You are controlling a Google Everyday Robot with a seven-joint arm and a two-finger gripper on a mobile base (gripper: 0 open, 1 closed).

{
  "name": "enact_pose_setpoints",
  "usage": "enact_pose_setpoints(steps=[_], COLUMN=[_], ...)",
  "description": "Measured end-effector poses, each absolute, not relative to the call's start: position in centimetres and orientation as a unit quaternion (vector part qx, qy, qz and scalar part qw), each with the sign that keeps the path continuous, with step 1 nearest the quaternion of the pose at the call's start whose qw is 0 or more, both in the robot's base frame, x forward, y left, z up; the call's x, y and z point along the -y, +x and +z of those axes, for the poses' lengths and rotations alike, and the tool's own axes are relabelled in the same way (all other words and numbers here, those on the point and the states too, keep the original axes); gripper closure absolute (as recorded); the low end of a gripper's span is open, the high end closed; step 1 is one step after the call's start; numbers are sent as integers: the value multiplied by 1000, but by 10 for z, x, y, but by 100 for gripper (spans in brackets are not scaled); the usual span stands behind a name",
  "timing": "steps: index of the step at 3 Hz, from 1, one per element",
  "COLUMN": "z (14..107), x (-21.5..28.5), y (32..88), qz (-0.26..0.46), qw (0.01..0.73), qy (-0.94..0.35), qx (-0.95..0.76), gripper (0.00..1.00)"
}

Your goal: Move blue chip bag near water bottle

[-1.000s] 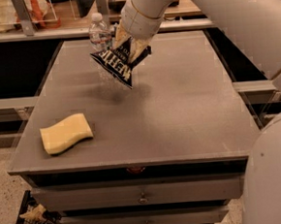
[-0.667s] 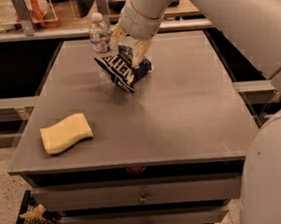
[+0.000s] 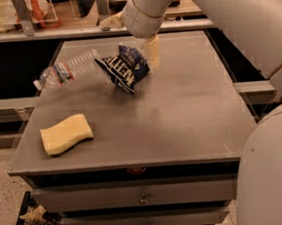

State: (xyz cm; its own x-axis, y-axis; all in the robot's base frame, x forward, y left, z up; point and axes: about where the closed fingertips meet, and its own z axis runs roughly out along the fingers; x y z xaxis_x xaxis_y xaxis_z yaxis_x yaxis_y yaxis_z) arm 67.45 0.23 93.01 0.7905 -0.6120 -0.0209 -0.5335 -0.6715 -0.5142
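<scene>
The blue chip bag [image 3: 124,69], dark navy with white block letters, rests on the grey table [image 3: 180,116] at the back middle and leans to the left. My gripper [image 3: 146,60] is just right of the bag's top edge and looks open, with one cream finger [image 3: 152,52] hanging down beside the bag. The water bottle [image 3: 67,71] is tipped onto its side just left of the bag. Its cap points left and reaches past the table's left edge. The bottle's base almost touches the bag.
A pale yellow wavy sponge [image 3: 66,134] lies at the front left of the table. Drawers [image 3: 143,198] sit under the tabletop. A shelf with bags [image 3: 6,12] runs along the back. My white arm fills the right side.
The bag has come down from the air onto the table and left the gripper's hold. The water bottle, upright before, has toppled over to the left.
</scene>
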Motion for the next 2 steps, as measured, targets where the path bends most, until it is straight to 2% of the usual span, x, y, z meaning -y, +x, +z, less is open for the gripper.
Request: enact_pose_setpoints(steps=[2], z=[951], x=[10], y=[689], qz=[-94], qw=[280], qy=[-898], qx=[-327], gripper=[0])
